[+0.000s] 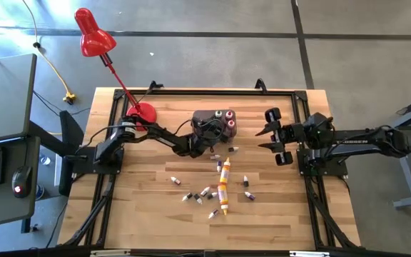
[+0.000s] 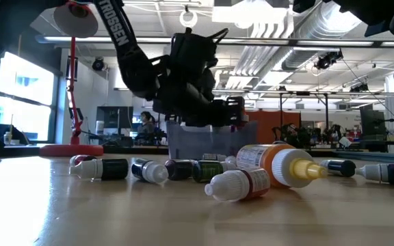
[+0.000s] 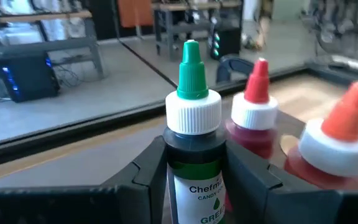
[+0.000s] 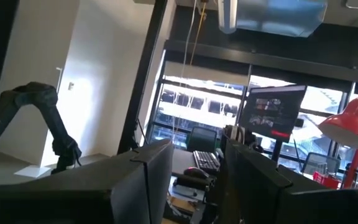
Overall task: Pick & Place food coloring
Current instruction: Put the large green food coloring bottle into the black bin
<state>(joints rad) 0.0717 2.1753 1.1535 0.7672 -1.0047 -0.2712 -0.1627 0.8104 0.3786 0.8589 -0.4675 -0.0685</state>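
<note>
My left gripper (image 3: 194, 165) is over the dark grey tub (image 1: 207, 121) near the table's far edge and is shut on a green-capped food coloring bottle (image 3: 192, 118). Two red-capped bottles (image 3: 257, 109) stand upright beside it in the tub. Several small bottles (image 1: 205, 191) and two bigger orange-yellow bottles (image 1: 224, 187) lie on their sides on the table's middle. In the low view the left gripper (image 2: 197, 92) hangs just above the tub (image 2: 207, 140). My right gripper (image 1: 272, 135) is open, raised above the table right of the tub, touching nothing. My left gripper pinches the green-capped bottle by its dark body (image 3: 194, 155), just under the white collar, one finger (image 3: 149, 171) on either side. The bottle stands upright in the hold with its pointed cap up. Its base is out of the picture, so whether it rests in the tub cannot be told.
A red desk lamp (image 1: 95, 36) stands with its base (image 1: 143, 112) on the table's far left part, close behind my left arm. The lying bottles (image 2: 238, 183) are scattered between the tub and the near edge. Bare wood lies left and right of them.
</note>
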